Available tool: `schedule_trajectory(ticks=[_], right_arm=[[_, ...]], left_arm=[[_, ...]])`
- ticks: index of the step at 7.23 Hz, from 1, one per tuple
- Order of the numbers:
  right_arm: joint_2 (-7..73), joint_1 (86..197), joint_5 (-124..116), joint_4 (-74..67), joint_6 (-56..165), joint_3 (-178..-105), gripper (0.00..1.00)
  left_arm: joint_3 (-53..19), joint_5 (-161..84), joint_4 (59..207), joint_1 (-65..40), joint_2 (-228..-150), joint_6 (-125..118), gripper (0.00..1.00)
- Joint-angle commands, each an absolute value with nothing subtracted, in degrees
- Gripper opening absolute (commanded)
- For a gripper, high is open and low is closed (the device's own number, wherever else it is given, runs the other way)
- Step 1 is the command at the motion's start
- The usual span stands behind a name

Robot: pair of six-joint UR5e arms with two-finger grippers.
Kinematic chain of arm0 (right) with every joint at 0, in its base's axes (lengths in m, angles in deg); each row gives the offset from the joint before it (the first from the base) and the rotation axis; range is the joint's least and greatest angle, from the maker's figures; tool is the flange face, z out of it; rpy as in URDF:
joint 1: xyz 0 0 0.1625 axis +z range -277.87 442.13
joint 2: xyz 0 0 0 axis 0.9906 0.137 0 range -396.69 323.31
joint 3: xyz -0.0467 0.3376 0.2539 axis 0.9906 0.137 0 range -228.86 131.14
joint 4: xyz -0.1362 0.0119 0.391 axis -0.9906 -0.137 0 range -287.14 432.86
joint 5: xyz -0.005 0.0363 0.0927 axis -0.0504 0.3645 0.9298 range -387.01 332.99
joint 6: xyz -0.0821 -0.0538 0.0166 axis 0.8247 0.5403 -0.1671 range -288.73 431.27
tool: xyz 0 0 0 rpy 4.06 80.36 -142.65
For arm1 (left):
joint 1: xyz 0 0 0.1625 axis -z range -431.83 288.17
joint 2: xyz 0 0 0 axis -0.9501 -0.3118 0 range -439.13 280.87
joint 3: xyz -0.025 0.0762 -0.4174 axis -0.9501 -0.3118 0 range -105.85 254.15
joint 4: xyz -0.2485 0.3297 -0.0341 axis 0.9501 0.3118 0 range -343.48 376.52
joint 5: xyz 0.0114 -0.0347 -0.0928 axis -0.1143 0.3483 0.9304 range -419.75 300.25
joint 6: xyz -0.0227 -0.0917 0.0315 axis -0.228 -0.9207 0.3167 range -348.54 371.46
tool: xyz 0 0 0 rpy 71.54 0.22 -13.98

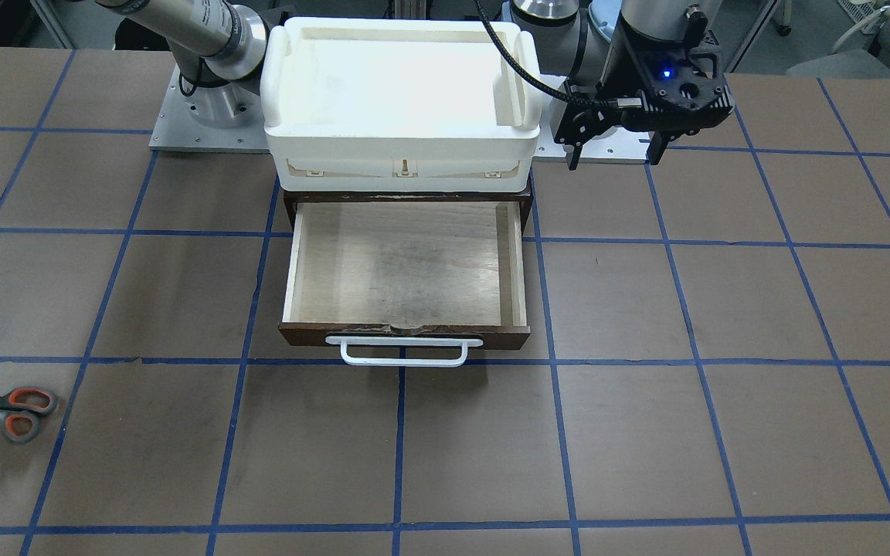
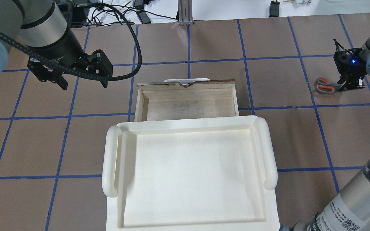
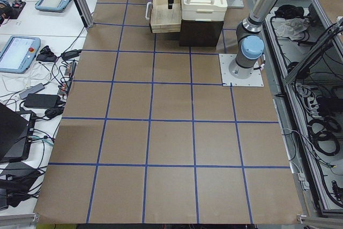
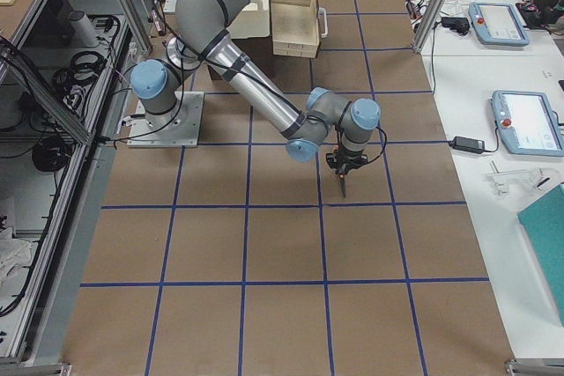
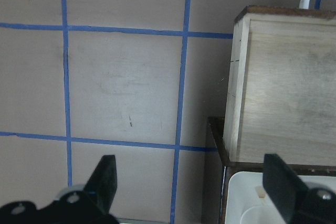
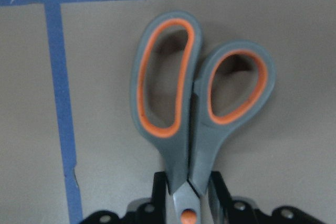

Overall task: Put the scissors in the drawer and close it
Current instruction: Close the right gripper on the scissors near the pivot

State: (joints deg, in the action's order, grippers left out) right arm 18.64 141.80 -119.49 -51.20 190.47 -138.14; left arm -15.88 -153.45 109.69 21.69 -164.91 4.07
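Brown paper crossed by blue tape lines covers the desk point(image 1: 646, 432). Near its middle stands a dark cabinet point(image 3: 201, 33) with a cream-white plastic bin point(image 1: 399, 158) on top. The drawer point(image 1: 406, 333) is pulled well out of the cabinet, so its pale plywood floor shows, and its white bar handle point(image 1: 404, 352) faces away from the robot.

The scissors point(image 2: 325, 85) are well apart from the drawer, far out toward the robot's right end of the desk, beside a blue tape line. Their grey-and-orange loops point(image 6: 199, 103) point back toward the drawer. The right arm's jaws are clamped on the scissors just past the pivot, one finger point(image 6: 158, 195) pressed against each side. I cannot tell whether the scissors rest on the paper or hang just above it.

The left arm's jaws hover above the desk just beside the cabinet on the robot's left, spread wide apart over bare paper.
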Motion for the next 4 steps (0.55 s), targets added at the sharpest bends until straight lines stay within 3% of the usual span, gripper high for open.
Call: schedule_trajectory(ticks=[1, 4], right_arm=[[22.9, 142.3, -118.5, -50.8, 190.5, -138.2, 0.0], [34.0, 149.8, -117.4, -42.9, 188.6, -138.2, 0.0]], left_arm=[[-15.9, -153.4, 109.6, 21.7, -164.9, 4.1, 1.0], [-15.9, -153.4, 109.6, 21.7, -164.9, 4.1, 1.0]])
